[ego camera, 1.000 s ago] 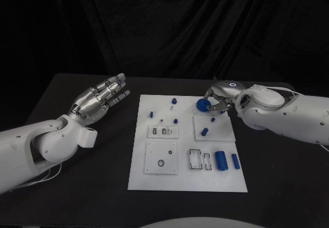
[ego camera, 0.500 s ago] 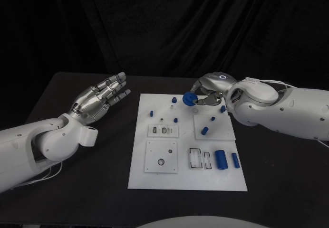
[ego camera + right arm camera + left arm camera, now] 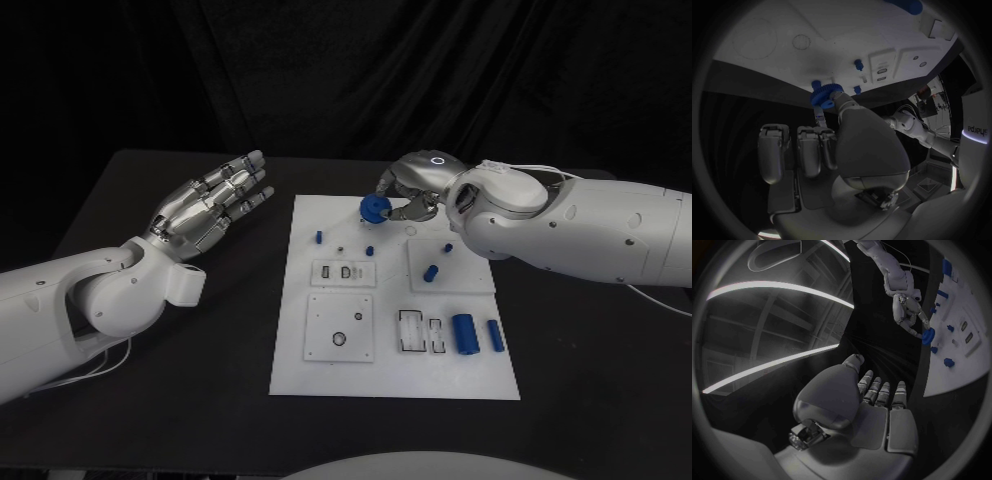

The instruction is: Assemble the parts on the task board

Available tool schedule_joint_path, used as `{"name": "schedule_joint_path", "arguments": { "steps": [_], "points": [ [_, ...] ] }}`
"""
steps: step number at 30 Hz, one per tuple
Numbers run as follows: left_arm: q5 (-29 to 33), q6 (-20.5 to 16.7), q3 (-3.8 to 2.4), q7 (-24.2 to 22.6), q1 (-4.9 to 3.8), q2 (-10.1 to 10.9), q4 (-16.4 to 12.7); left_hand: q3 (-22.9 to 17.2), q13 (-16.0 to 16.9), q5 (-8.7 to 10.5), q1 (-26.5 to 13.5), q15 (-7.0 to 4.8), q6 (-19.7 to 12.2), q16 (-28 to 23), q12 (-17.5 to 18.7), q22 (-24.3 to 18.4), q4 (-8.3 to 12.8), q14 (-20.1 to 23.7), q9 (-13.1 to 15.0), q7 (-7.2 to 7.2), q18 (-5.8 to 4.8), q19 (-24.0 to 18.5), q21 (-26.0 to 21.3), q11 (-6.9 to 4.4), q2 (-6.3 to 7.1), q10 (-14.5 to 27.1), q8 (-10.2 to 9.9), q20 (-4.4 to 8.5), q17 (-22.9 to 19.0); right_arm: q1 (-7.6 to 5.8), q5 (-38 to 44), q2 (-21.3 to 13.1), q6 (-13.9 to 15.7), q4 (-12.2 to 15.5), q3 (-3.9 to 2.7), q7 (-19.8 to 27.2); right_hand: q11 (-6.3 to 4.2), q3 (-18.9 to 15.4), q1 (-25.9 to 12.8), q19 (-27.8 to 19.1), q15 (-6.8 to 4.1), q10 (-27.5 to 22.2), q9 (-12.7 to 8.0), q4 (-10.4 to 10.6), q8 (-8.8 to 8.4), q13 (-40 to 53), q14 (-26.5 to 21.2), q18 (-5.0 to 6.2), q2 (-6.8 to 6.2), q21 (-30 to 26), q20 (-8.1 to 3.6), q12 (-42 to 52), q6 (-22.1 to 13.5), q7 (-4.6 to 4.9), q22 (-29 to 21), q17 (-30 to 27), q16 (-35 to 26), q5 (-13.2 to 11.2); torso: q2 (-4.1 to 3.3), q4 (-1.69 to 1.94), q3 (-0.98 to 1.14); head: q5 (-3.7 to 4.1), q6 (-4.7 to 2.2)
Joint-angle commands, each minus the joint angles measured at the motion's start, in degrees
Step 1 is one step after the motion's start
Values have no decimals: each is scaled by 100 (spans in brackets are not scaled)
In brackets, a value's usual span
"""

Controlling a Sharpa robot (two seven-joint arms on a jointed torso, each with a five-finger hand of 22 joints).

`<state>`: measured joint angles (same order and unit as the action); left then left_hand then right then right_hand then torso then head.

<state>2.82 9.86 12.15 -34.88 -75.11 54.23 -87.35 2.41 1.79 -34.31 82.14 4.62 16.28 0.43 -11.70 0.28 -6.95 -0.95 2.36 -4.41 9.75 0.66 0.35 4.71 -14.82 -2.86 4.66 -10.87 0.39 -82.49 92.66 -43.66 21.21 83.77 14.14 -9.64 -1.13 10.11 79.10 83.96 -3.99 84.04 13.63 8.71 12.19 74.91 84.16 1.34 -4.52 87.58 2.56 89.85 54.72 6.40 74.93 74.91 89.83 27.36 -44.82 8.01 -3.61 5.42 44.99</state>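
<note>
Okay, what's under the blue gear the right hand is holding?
The blue gear, pinched by the right hand, hangs over the far edge of the task board, near a small blue peg. The spot directly beneath is covered by the gear itself.

Counted in head view were: 1 task board [image 3: 476,385], 7 blue parts [image 3: 464,335] incl. 1 gear [image 3: 372,207], 2 hands: left hand [image 3: 216,205], right hand [image 3: 414,185].

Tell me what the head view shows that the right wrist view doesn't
Head view alone: the large blue cylinder near the board's front right. Right wrist view alone: the right hand's fingers seen from behind the palm. Both: the left hand, raised over the black table left of the task board, and the right hand pinching a blue gear over the board's far edge.
</note>
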Motion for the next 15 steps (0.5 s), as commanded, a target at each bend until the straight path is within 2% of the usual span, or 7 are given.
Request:
{"name": "schedule_joint_path", "arguments": {
  "steps": [1, 15],
  "points": [
    [23, 80, -5, -40, 10, -15, -8, -41, -3, 23, -14, 31, -24, 18, 3, 5, -2, 7, 1, 3, 54, -8, 3, 27, -43, 3, 21, -41, 8, 49, 28, 84, -136, -101, -3, 60, 7, -2, 7, 431, -23, 596, 1090, 33, 180, 1509, 584, -63, 15, 26, -34, 15, 256, -262, 1379, 1509, 17, -25, -2, -19, -8, -27, 1],
    [23, 106, -5, -17, 13, -50, 25, -43, -2, 30, -19, 34, -19, 19, 0, 5, -6, 6, 2, 2, 54, -8, 3, 28, -43, 2, 23, -43, 8, 132, 28, 330, -405, -271, -4, 126, 55, 54, -9, 424, 19, 596, 1067, 49, 12, 1509, 584, -60, 3, 14, 1, 15, 93, -204, 1376, 1509, 17, -105, -4, -17, -2, -11, 24]
  ]
}}
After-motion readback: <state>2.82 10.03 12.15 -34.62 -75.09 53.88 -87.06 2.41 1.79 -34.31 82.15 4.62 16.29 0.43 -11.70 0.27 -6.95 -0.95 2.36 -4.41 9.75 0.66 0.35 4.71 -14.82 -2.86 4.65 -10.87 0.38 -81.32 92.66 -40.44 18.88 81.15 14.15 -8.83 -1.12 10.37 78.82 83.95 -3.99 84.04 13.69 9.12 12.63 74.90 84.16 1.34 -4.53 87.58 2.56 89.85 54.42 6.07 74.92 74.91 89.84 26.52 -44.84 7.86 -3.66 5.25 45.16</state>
